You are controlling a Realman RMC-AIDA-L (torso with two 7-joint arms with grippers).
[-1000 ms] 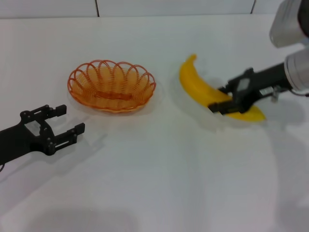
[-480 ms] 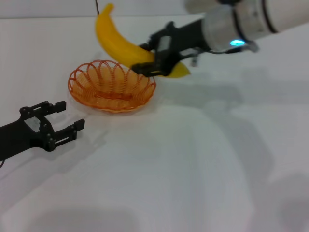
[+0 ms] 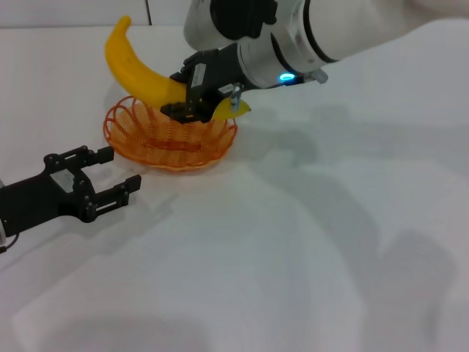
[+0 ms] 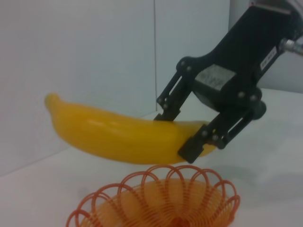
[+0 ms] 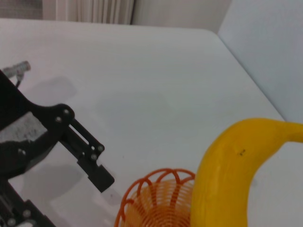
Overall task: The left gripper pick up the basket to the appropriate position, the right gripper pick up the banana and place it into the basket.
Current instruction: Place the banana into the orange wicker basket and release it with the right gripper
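Observation:
The orange wire basket [image 3: 139, 139] sits on the white table at the left of centre. My right gripper [image 3: 192, 103] is shut on the yellow banana [image 3: 135, 70] and holds it in the air just above the basket, tilted with one end up to the left. The left wrist view shows the banana [image 4: 118, 135] above the basket [image 4: 161, 198], clamped by the right gripper [image 4: 189, 137]. The right wrist view shows the banana [image 5: 227, 179] over the basket [image 5: 156, 198]. My left gripper [image 3: 110, 176] is open and empty on the near left side of the basket, also in the right wrist view [image 5: 94, 165].
The white table [image 3: 308, 242] stretches to the right and front. A white wall [image 3: 73, 11] stands behind it. The right arm's large white body [image 3: 330, 29] hangs over the table's far middle.
My right gripper carried the banana from the table's right side leftward and up, then over the basket. My left gripper moved slightly toward the basket.

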